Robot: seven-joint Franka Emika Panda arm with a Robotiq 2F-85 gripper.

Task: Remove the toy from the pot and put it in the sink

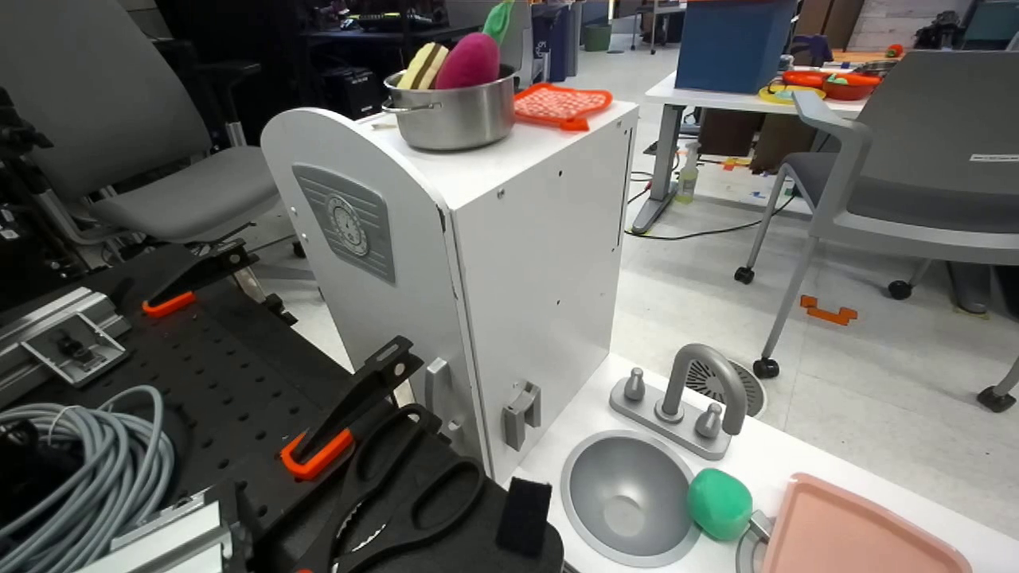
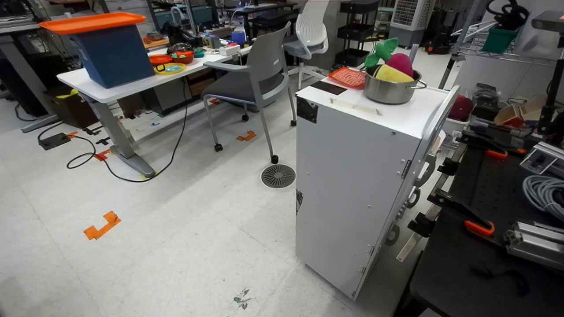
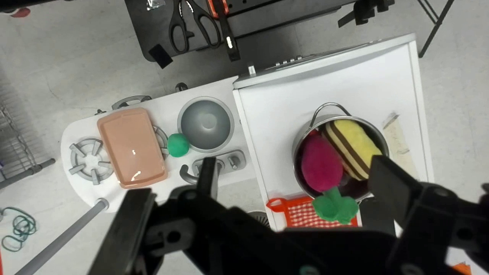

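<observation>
The toy is a magenta-pink plush (image 3: 322, 164) with green leaves, lying in the steel pot (image 3: 296, 160). The leaves hang over the pot's rim. In both exterior views the toy (image 1: 470, 61) (image 2: 400, 64) sticks up above the pot (image 1: 458, 119) (image 2: 387, 91), which stands on top of a tall white toy cabinet. The grey sink bowl (image 3: 206, 124) is empty, and it also shows in an exterior view (image 1: 625, 489). My gripper (image 3: 294, 166) is open and empty, its fingers wide apart in the wrist view, above the scene. It is out of view in both exterior views.
A yellow plush with brown stripes (image 3: 355, 145) shares the pot. A red checkered potholder (image 3: 309, 214) lies beside the pot. A grey faucet (image 3: 217, 164), a green ball (image 3: 178, 145) and a pink tray (image 3: 133, 149) are near the sink. A black table (image 1: 239, 374) with scissors stands alongside.
</observation>
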